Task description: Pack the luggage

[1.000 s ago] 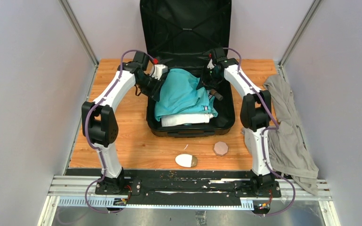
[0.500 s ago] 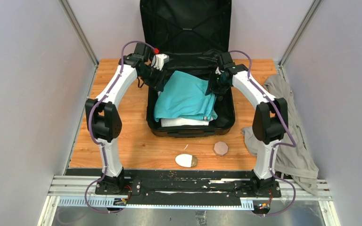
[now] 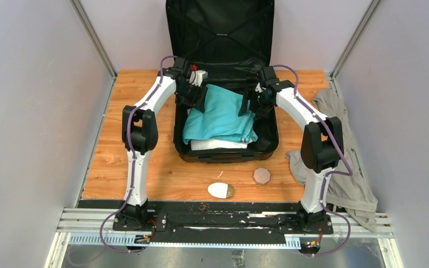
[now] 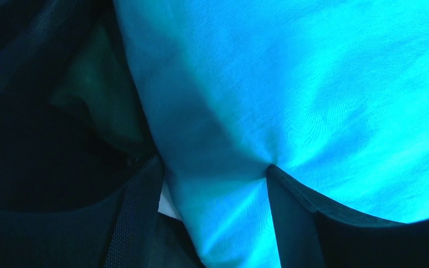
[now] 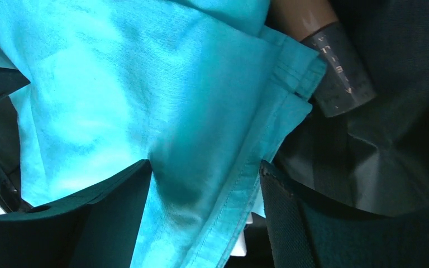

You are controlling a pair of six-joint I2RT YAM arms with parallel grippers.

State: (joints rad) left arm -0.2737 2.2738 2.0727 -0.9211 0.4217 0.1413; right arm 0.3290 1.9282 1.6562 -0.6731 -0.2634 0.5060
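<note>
The luggage (image 3: pixel 226 154) lies open at the back of the table, its lid (image 3: pixel 218 33) standing upright. A teal garment (image 3: pixel 220 114) lies in its base over a folded white cloth (image 3: pixel 218 144). My left gripper (image 3: pixel 196 95) is at the garment's back left corner. In the left wrist view it (image 4: pixel 212 173) is closing on the teal cloth (image 4: pixel 313 84), which creases at the fingertips. My right gripper (image 3: pixel 255 103) is at the back right edge. In the right wrist view it (image 5: pixel 204 167) is closing on the garment's hem (image 5: pixel 117 84).
A grey garment (image 3: pixel 341 151) lies crumpled on the table's right side. A white oval object (image 3: pixel 220 190) and a brown octagonal object (image 3: pixel 262 176) lie in front of the luggage. A tan and grey cylinder (image 5: pixel 335 72) lies in the luggage beside the hem.
The left gripper has moved slightly back toward the lid, and the right one toward the front of the teal garment. The garment now lies flatter in the base. The left arm has swung inward.
</note>
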